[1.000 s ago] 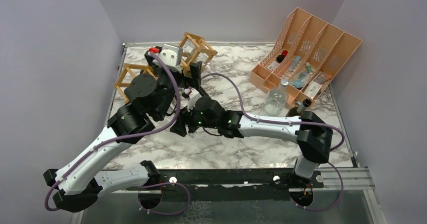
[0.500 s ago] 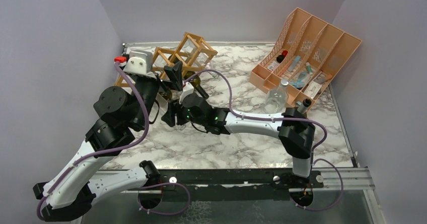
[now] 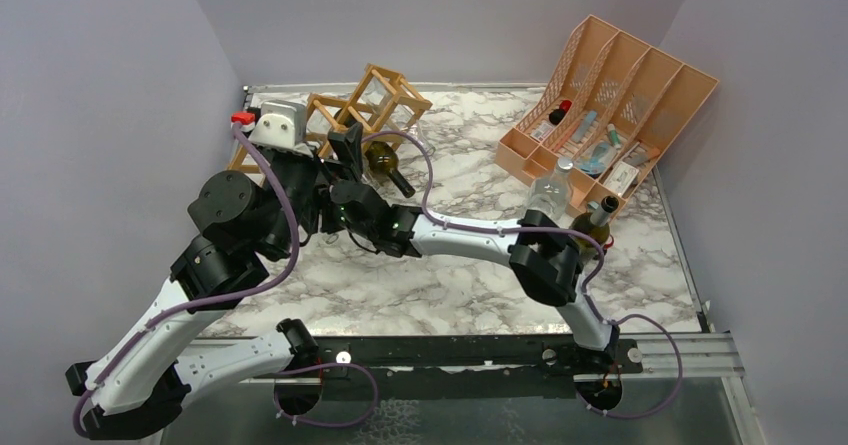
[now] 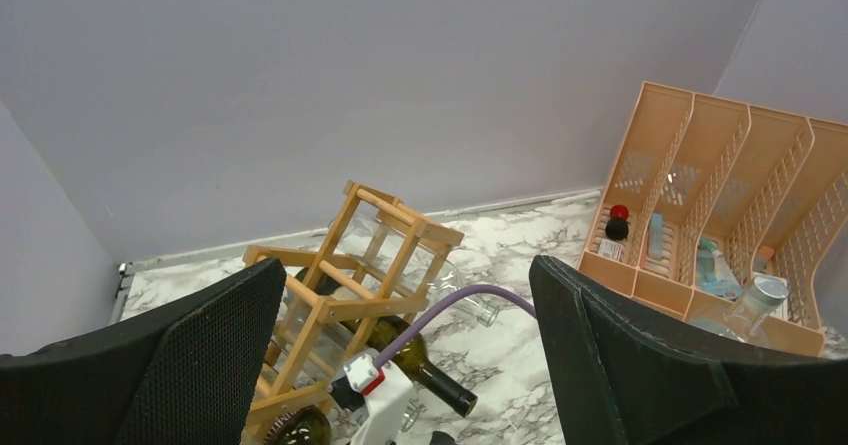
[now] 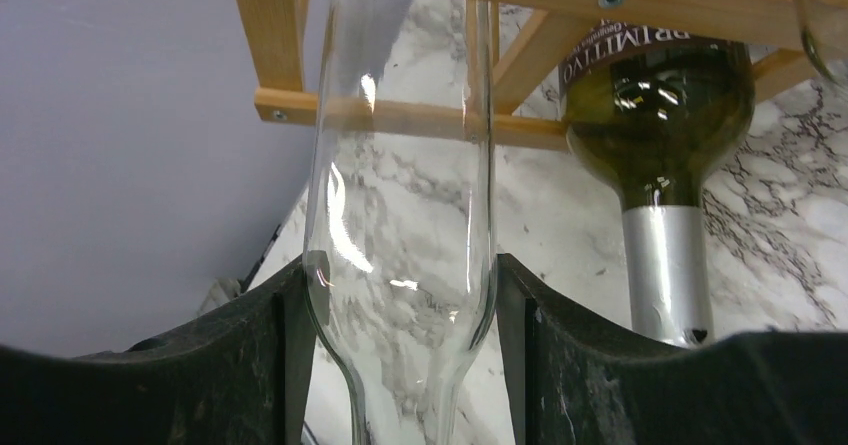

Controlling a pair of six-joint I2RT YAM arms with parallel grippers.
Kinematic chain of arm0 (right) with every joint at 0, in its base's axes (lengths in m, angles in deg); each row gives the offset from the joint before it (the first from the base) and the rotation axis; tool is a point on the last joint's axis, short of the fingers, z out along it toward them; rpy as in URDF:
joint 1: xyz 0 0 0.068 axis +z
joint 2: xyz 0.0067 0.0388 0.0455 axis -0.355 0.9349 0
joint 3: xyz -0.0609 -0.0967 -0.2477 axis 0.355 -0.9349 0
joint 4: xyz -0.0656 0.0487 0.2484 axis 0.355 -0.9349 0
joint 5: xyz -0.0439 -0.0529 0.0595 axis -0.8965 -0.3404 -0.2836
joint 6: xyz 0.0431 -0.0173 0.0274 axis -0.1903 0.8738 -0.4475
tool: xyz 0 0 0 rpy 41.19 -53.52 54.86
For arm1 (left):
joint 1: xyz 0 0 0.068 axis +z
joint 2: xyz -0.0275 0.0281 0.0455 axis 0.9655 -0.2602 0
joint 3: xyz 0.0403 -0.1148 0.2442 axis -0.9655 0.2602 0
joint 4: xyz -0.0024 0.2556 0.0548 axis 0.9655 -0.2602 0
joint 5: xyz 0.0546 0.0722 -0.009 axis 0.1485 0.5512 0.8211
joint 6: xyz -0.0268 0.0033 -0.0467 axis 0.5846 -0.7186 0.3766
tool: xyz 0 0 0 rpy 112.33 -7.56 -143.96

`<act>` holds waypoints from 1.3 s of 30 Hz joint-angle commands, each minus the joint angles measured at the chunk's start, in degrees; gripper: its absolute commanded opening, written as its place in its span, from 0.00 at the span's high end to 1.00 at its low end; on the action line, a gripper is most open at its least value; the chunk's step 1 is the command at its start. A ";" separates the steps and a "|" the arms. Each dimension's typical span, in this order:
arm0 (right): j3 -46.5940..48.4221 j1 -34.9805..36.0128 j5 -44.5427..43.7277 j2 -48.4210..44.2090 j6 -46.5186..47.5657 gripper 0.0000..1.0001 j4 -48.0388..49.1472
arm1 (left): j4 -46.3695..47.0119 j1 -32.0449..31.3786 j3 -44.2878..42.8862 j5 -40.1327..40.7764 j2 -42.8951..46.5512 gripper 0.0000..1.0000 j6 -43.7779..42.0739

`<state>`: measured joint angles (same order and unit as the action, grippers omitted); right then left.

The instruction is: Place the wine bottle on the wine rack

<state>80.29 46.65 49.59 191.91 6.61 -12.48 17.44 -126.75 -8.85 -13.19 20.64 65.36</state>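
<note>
The wine rack (image 3: 372, 103) is a tan wooden lattice at the back left; it also shows in the left wrist view (image 4: 345, 290). My right gripper (image 5: 400, 290) is shut on the shoulder of a clear glass wine bottle (image 5: 400, 165), whose body reaches in past the rack's sticks (image 5: 420, 115). A dark green bottle (image 5: 655, 115) with a silver neck lies in the cell beside it. Another green bottle (image 4: 425, 365) and a clear bottle (image 4: 455, 285) lie in the rack. My left gripper (image 4: 405, 295) is open and empty, above and in front of the rack.
A peach slotted organizer (image 3: 610, 100) with small items stands at the back right. A clear glass bottle (image 3: 548, 197) and an upright dark bottle (image 3: 592, 220) stand in front of it. The back wall runs close behind the rack. My two arms overlap near the rack.
My left arm drew back to the left, uncovering the rack. My right arm reached further left toward the rack with the clear bottle.
</note>
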 commanded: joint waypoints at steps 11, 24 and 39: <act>18.67 0.24 -4.61 10.48 1.82 0.77 -0.20 | -1.18 -0.03 -1.29 1.39 0.70 0.01 -1.02; 26.66 -0.44 -2.84 17.15 0.71 0.59 -2.45 | -1.59 -0.05 -1.42 1.47 0.71 0.01 -0.78; 24.87 -1.43 -1.58 14.08 2.84 0.10 -3.11 | -2.28 -0.02 -1.94 1.38 0.53 0.01 -0.56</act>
<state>105.12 45.53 47.09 208.98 7.72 -18.03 15.38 -126.75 -8.87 -13.08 20.88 65.14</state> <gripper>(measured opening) 0.887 0.987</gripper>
